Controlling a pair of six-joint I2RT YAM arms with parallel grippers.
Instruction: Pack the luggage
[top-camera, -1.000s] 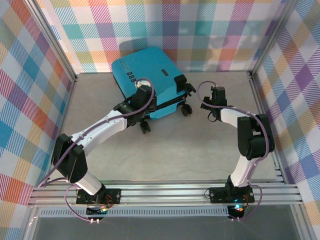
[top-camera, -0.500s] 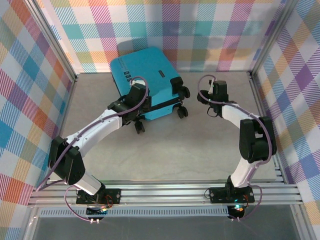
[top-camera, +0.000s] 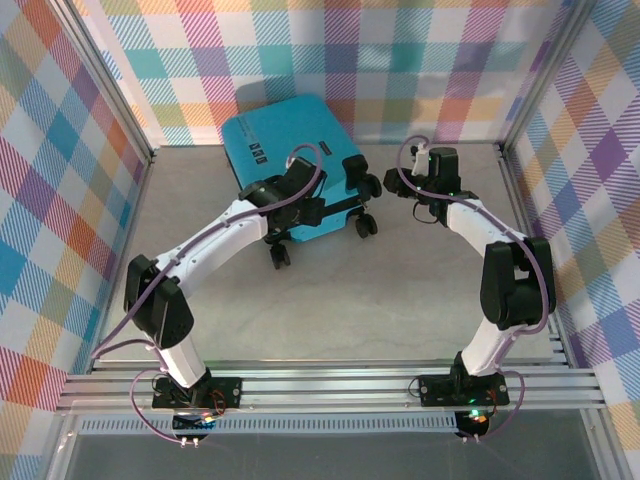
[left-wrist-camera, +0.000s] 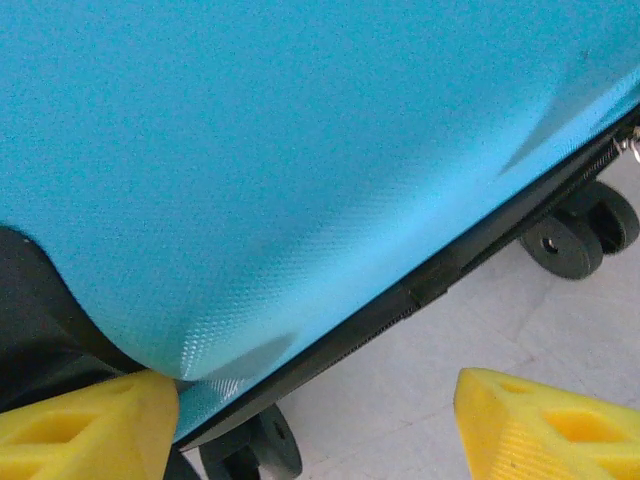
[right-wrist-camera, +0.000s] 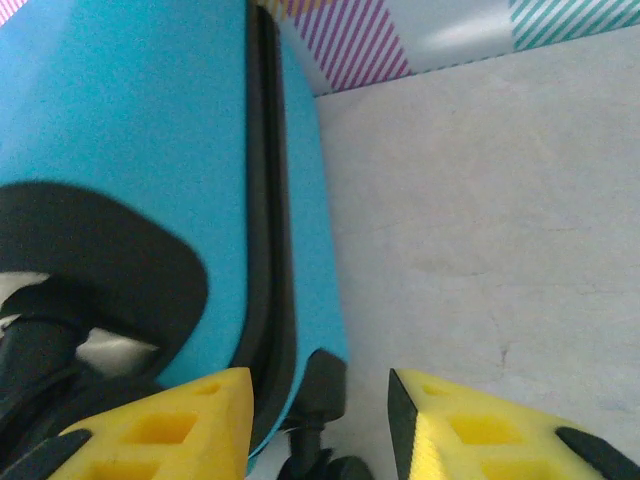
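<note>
Your luggage (top-camera: 290, 140) lies closed on its side at the far end of the table (top-camera: 400, 290), close against the plaid back wall (top-camera: 400, 60), with its black wheels (top-camera: 367, 225) turned toward the near and right sides. Your left arm (top-camera: 215, 245) rises from its base, bends at the elbow near the left side of the table and stretches diagonally forward. That puts the left gripper (top-camera: 305, 205) over the near edge of the shell. From the left wrist you see its yellow fingers (left-wrist-camera: 90, 430) spread wide. One sits at the shell's lower corner and the other hangs over bare table, while the black zipper edge (left-wrist-camera: 400, 300) runs across above the gap. They hold nothing. Your right arm (top-camera: 510, 280) stands tall on the right, folds at the elbow and sends its forearm back and to the left. The right gripper (top-camera: 395, 185) therefore points at the wheel end of the luggage. From the right wrist its jaws stand partly apart, one finger in front of the blue shell and the other over the table. The shell's corner and a black wheel show between them, and you cannot tell whether either finger touches it. Nothing is clamped.
</note>
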